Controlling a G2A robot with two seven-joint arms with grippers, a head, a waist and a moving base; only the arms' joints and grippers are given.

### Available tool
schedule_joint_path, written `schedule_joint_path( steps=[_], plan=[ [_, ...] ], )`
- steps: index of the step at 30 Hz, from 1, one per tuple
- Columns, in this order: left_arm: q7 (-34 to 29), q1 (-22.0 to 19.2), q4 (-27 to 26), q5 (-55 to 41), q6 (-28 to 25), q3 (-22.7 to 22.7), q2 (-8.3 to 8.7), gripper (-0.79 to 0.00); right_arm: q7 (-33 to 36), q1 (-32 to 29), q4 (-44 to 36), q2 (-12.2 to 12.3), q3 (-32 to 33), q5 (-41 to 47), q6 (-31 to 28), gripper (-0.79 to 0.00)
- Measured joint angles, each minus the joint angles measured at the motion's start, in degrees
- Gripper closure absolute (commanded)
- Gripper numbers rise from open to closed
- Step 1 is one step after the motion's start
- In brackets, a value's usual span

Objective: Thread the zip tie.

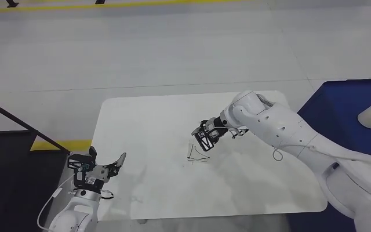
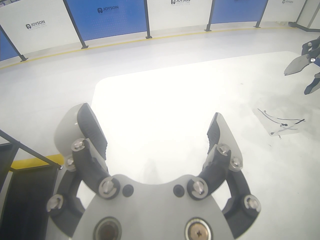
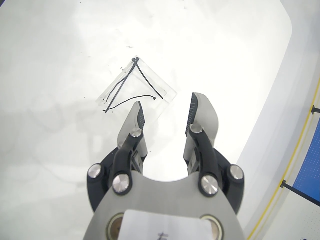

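Several thin black zip ties [image 3: 140, 81] lie on a small clear plastic sheet [image 3: 160, 112] near the middle of the white table [image 1: 151, 127]; in the top view the zip ties [image 1: 197, 155] sit just in front of the right arm. My right gripper [image 3: 165, 104] hangs part open well above the table, near the sheet, holding nothing; in the top view the right gripper [image 1: 204, 139] is beside the ties. My left gripper [image 2: 152, 123] is open and empty at the table's near left corner, far from the zip ties [image 2: 281, 123]. In the top view the left gripper [image 1: 106, 161] is over the table's edge.
The table's rounded edge [image 3: 287, 51] runs well away from the right gripper. Blue and white fence panels [image 2: 105, 11] stand across the floor beyond the table. A dark frame [image 1: 23, 127] stands off the table's left side.
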Motion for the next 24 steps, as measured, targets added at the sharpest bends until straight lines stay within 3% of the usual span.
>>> schedule_joint_path(
  steps=[2, 3, 4, 14, 24],
  plan=[
    [0.0, 0.0, 0.0, 0.0, 0.0, 0.0, 0.00, -0.785, 0.0, 0.0, 0.0, 0.0, 0.0, 0.0, 0.0, -0.360],
    [0.0, 0.0, 0.0, 0.0, 0.0, 0.0, 0.00, -0.785, 0.0, 0.0, 0.0, 0.0, 0.0, 0.0, 0.0, -0.465],
    [0.0, 0.0, 0.0, 0.0, 0.0, 0.0, 0.00, -0.785, 0.0, 0.0, 0.0, 0.0, 0.0, 0.0, 0.0, -0.785],
    [0.0, 0.0, 0.0, 0.0, 0.0, 0.0, 0.00, -0.785, -0.3, -0.2, -0.4, 0.0, 0.2, 0.2, 0.3, -0.785],
    [0.0, 0.0, 0.0, 0.0, 0.0, 0.0, 0.00, -0.785, -9.8, 0.8, -3.7, 2.6, 0.0, -3.6, 0.0, -0.785]
  ],
)
